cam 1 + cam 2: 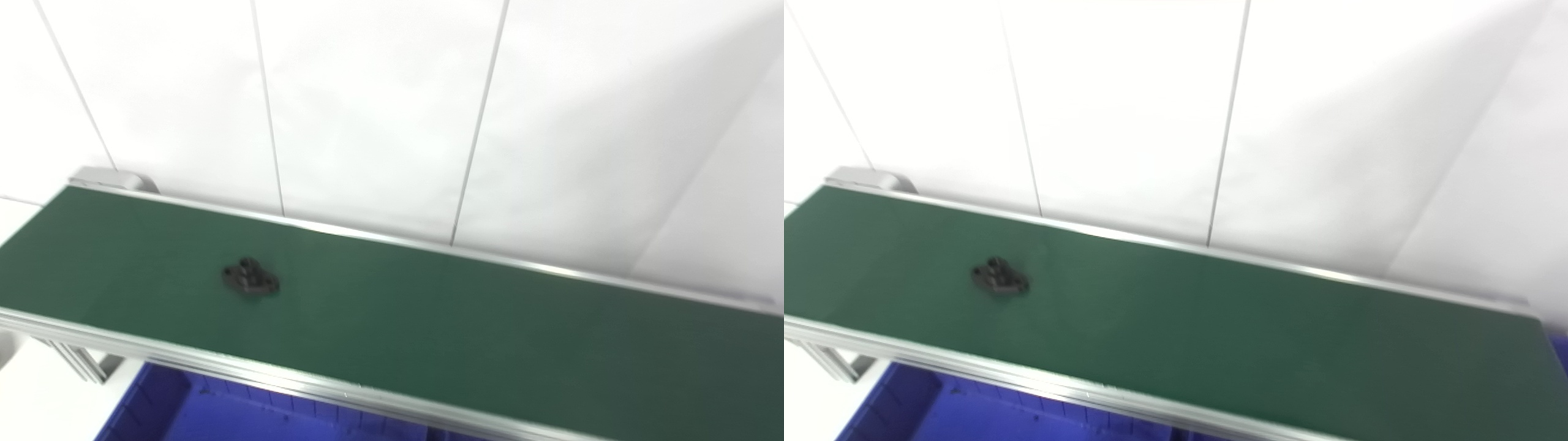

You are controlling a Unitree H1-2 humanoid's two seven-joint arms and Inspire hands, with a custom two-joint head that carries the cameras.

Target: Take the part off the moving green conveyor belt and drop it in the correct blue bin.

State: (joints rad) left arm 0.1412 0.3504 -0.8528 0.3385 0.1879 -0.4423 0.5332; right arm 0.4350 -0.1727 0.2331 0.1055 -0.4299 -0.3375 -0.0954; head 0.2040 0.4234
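- Currently neither my left hand nor my right hand is in either eye view; whether their fingers are apart or together I cannot tell.
- Far left: a grey end cap [110,179] sits at the back corner of the green conveyor belt [429,318], against the white panelled wall [380,110].
- Below the belt's left end, part of a silver aluminium leg [73,361] shows under the frame.
- Left of centre: the part [250,277], dark, small and irregular with a raised boss on a flat flange, lies on the belt surface. It sits about midway between the back rail and the front rail [245,367], touching neither. Its outline is slightly blurred.
- Under the front rail, left to centre: the blue bin [202,410] is partly visible, its inside wall ribbed. The part is on the belt, not in the bin.
- Centre to right: the belt runs on slantwise toward the lower right, bare green.
- Far right, right eye view: the belt's end is visible, with a sliver of blue [1560,349] just beyond it; what it belongs to I cannot tell.
- Writing: no brand, label or lettering is legible on the belt, rails, bin or part.
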